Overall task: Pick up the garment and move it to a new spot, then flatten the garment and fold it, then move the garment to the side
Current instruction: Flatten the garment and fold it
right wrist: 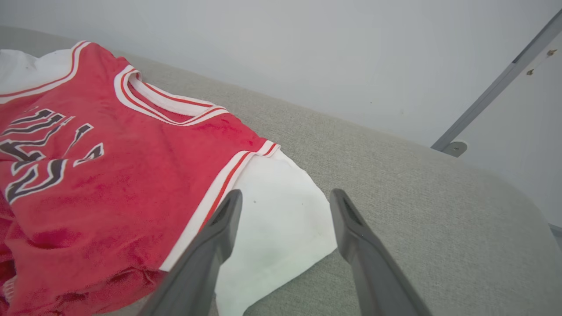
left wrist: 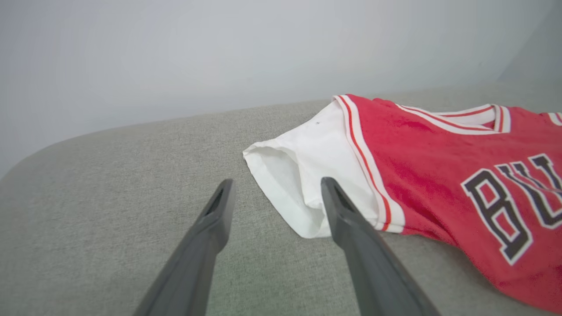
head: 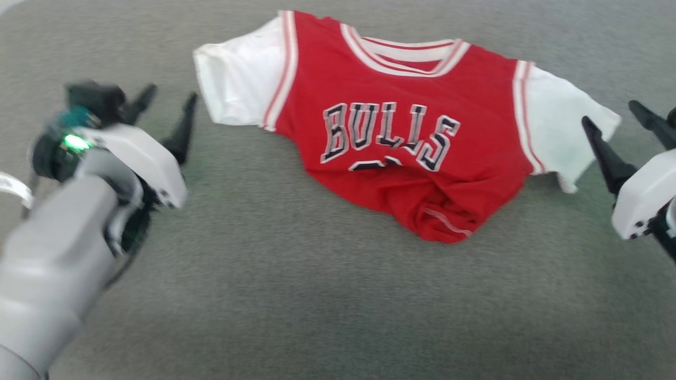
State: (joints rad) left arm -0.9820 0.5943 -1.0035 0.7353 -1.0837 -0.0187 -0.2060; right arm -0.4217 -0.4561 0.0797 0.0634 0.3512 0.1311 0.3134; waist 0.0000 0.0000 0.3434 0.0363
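Nearest, the left gripper (head: pixel 171 92) and the right gripper (head: pixel 609 112) hang over the grey cloth surface (head: pixel 296 295), each with fingers spread wide and holding nothing. The shirt (head: pixel 401 137) lies between them, front up, with its long axis running sleeve to sleeve, left to right. Its bunched hem (head: pixel 443 221) points toward the robot. Each gripper sits by a white sleeve's outer edge. Farthest, the collar (head: pixel 406 53) points away.

the garment (head: pixel 401 142) lies on the surface (head: pixel 296 295) before us, one sleeve just ahead of our left gripper (head: pixel 171 94) — the other just ahead of our right gripper (head: pixel 610 113).
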